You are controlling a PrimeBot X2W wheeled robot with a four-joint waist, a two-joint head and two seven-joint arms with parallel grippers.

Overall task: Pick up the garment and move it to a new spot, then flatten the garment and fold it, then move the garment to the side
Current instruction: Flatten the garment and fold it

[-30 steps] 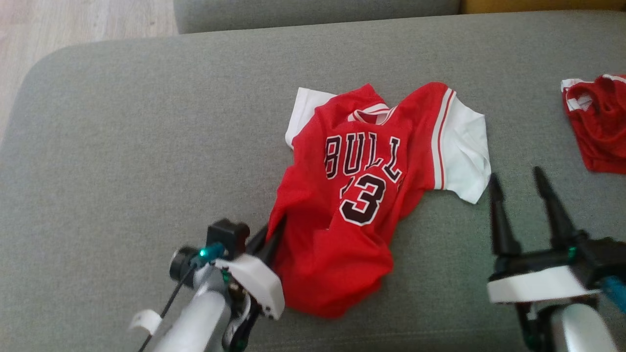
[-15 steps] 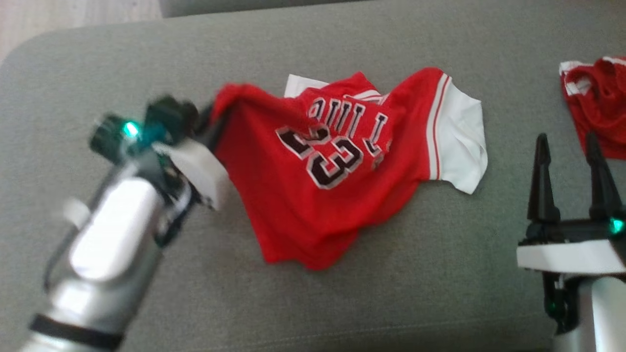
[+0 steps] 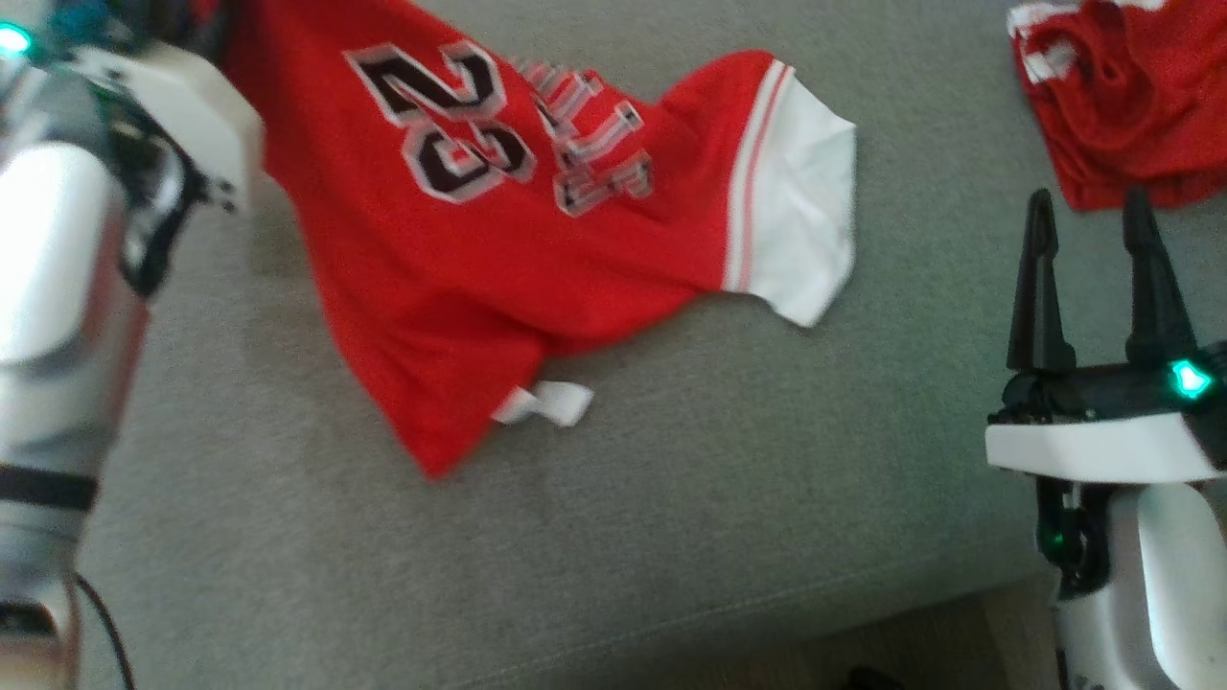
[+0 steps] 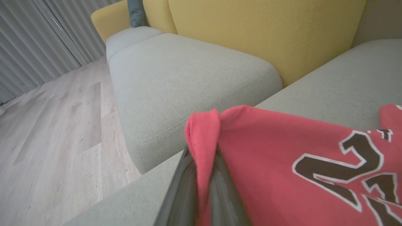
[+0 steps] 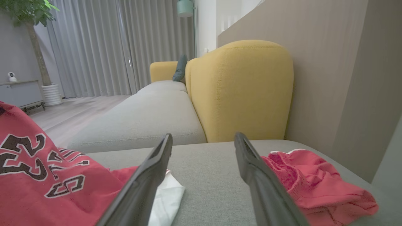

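Garment (image 3: 479, 249), your red jersey, stretches from the upper left of the head view to its middle, one edge raised off the grey sofa seat (image 3: 671, 537) and the rest trailing on it, with a second red piece (image 3: 1122, 96) bunched at the upper right. Your left gripper (image 4: 202, 163) is clamped on a fold of red cloth at the bottom middle of its wrist view, while the right gripper (image 3: 1088, 220) hovers at the lower right, fingers apart and holding nothing. I judge you are carrying it to the new spot; setting down, flattening, folding and shifting aside are left, and a small white tag (image 3: 546, 402) shows at the hem.
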